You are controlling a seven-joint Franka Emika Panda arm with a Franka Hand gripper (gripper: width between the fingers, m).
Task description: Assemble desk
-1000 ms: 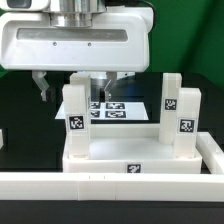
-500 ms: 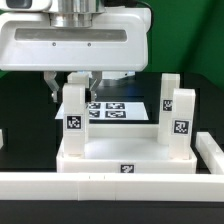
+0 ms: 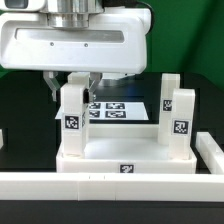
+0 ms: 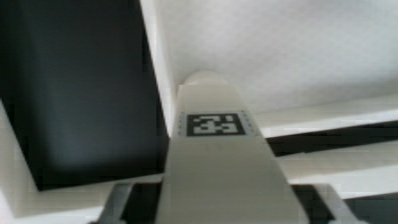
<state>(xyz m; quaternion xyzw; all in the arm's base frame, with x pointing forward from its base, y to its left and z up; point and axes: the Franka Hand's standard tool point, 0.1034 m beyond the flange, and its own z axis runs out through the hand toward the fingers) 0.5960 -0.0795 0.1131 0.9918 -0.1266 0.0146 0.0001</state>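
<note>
The desk top (image 3: pixel 125 160) lies against the border wall (image 3: pixel 110 185) at the front of the exterior view, rim upward. Four legs are seen standing in its corner sockets: two at the exterior view's left (image 3: pixel 73 120) and two at its right (image 3: pixel 181 120), (image 3: pixel 169 95). One left leg is clasped near its upper end by the gripper (image 3: pixel 73 82), whose jaws have been drawn in from their widest spread a second ago until they sit against the leg's sides. In the wrist view the tagged leg (image 4: pixel 219 150) is seen running straight up between the fingers (image 4: pixel 125 200). The leg appears still upright after the closing. It is judged that the leg is now gripped for turning or seating in its socket. Behind the desk the marker board (image 3: pixel 120 108) lies flat on the table.
</note>
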